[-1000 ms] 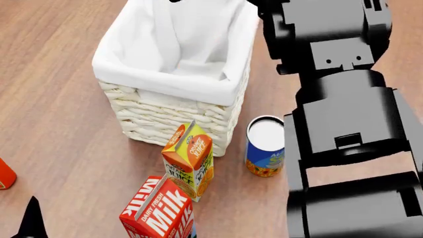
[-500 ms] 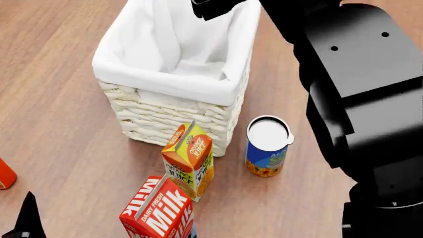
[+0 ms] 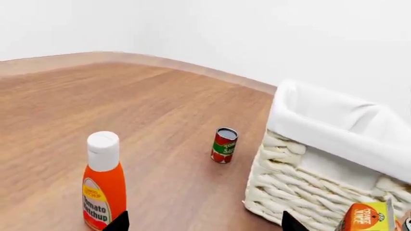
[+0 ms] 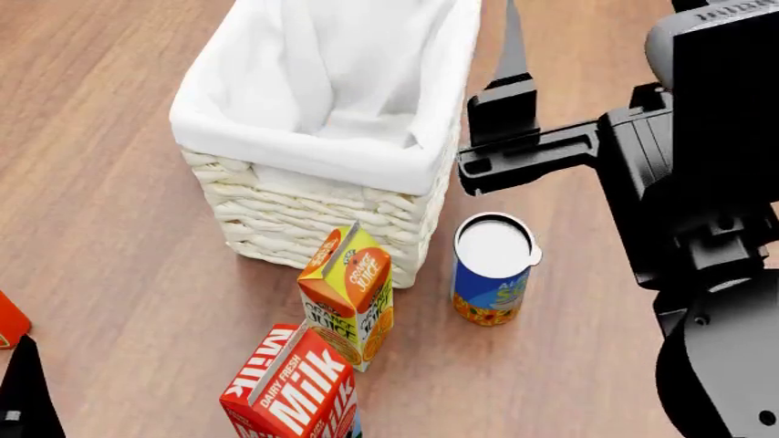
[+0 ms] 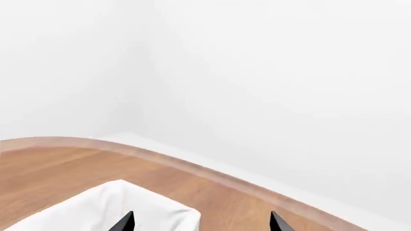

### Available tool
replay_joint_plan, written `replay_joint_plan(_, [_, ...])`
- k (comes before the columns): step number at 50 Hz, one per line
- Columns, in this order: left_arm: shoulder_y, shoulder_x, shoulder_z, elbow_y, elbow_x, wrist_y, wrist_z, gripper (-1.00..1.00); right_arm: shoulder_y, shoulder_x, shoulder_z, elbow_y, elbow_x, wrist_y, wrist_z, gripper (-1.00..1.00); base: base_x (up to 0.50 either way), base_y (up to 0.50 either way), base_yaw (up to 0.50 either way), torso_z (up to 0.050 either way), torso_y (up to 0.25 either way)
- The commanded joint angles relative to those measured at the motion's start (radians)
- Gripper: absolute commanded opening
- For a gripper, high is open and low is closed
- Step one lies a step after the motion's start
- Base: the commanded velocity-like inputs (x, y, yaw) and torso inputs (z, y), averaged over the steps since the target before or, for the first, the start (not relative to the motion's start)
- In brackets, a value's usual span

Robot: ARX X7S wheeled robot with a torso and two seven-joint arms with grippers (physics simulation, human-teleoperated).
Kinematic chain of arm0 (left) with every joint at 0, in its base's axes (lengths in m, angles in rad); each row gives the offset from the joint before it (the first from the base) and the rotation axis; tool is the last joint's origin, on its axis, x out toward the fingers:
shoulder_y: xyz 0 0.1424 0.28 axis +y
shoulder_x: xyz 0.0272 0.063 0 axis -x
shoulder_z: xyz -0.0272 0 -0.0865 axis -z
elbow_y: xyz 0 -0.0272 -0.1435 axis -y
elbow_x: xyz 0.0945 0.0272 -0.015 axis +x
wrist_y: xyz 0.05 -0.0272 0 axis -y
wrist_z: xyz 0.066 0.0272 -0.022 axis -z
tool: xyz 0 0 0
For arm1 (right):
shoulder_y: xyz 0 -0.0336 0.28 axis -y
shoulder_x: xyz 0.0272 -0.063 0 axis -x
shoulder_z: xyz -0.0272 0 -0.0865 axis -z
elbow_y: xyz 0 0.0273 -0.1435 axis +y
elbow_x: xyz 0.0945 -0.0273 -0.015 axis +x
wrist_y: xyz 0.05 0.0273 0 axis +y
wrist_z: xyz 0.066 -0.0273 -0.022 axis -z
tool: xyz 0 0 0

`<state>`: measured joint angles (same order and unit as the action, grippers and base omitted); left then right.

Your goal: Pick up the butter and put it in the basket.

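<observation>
The butter does not show in any view. The cream-white wicker basket [image 4: 319,217] with its white cloth liner stands at the upper middle of the head view; what shows of its inside is only cloth. It also shows in the left wrist view [image 3: 334,130]. My right gripper [image 5: 200,224] is open and empty, with one finger [image 4: 512,46] just right of the basket's right rim, above the floor. My left gripper [image 3: 204,224] is open and empty; its fingertip [image 4: 25,392] shows at the lower left of the head view, well away from the basket.
An orange juice carton [image 4: 350,292] and a red-and-white milk carton [image 4: 298,383] stand in front of the basket. A blue can [image 4: 493,269] stands at its front right corner. A ketchup bottle [image 3: 103,187] and a small tomato sauce can [image 3: 224,145] stand left of it.
My right arm has swung back to the right. Its gripper, over the basket's far end before, is now beside the right rim. The left fingertip has shifted slightly left.
</observation>
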<state>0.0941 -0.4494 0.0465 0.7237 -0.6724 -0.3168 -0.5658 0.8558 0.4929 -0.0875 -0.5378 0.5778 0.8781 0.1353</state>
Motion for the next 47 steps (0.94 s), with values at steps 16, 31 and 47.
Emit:
replay_joint_plan(16, [0.074,-0.035,-0.077,0.124,-0.026,0.101,0.028,1.0,-0.738,0.062,0.226,-0.389,-0.108,-0.276,0.072,1.0,0.0,0.0,0.0,0.0,0.0])
replay_joint_plan(31, [0.152,-0.05,-0.189,0.2,-0.058,0.22,0.061,1.0,-0.969,0.052,0.146,-0.504,-0.281,-0.449,0.105,1.0,0.0,0.0,0.0,0.0,0.0])
replay_joint_plan(47, [0.207,-0.033,-0.313,0.24,-0.088,0.384,0.1,1.0,-1.056,0.649,-0.347,-0.509,-0.436,-0.752,0.84,1.0,0.0,0.0,0.0,0.0,0.0])
